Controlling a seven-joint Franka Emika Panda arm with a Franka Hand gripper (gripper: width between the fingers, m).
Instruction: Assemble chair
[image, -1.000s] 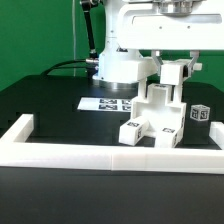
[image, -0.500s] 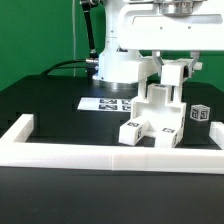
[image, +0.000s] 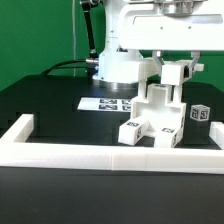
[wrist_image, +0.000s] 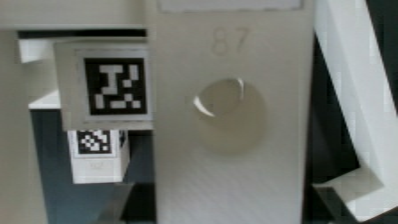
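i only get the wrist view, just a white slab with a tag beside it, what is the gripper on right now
observer: the gripper looks shut on a level white piece that lies on top of the partly built chair
operator: any loose parts nearby
observer: one small tagged cube sits on the table just past the chair, on the exterior view's right
operator: and where's the marker board
observer: the marker board lies flat beyond the chair, toward the exterior view's left
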